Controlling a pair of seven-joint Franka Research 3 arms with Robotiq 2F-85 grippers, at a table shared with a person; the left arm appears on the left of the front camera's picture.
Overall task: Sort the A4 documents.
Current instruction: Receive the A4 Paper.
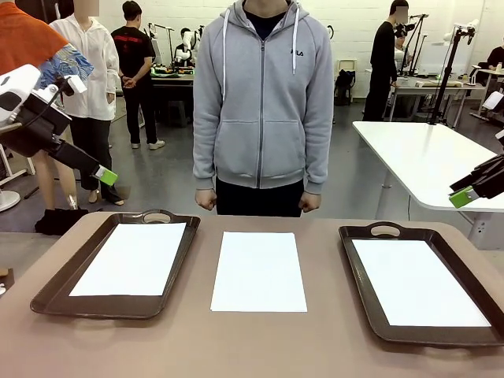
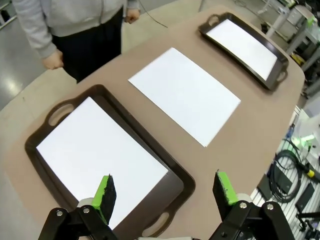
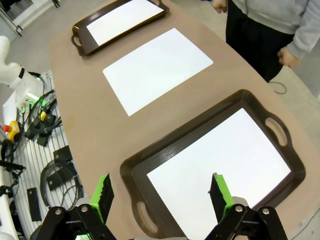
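Bright, even indoor light, apparently from overhead fixtures. The A4 documents read almost blown-out white, surface grain lost. The dark brown trays carry a faint sheen along their rims. Shadows on the table are soft and thin. Front view is sharp up close, the far room slightly softer. Both wrist views bow the table's edges, wide-angle, otherwise crisp.

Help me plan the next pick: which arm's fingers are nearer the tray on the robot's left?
Left. The left fingers hang open above the left tray, at its near end; the right fingers hang open above the right tray, beyond the loose sheet.
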